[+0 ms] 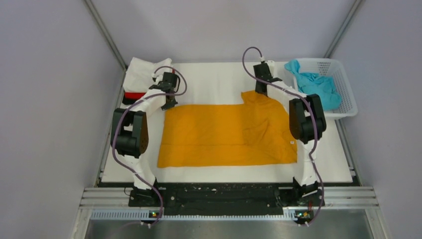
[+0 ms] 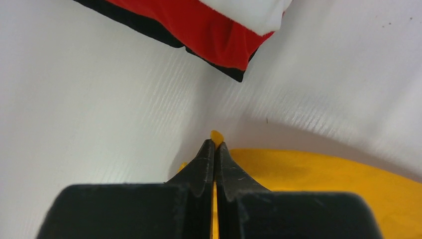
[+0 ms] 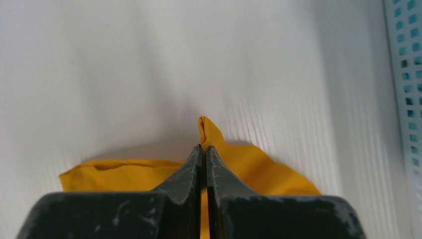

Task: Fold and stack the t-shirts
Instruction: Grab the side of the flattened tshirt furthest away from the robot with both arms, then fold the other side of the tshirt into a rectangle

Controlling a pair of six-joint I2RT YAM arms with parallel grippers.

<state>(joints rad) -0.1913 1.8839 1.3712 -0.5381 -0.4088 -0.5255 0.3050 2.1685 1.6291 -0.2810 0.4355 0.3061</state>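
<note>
The left claw is pressing its two black fingers together on a far corner of the orange-yellow cloth t-shirt. The right claw is clamping a pinch of the far edge of the same shirt. This shirt is lying spread in the middle of the white surface, between both arms.

At the far left a pile is lying: a white folded t-shirt on top, a red t-shirt under it and a black t-shirt lowest. It seems that three shirts are done, one is being folded, and the teal crumpled t-shirt is waiting in the white perforated plastic basket at the far right. Pale grey walls are enclosing the surface.
</note>
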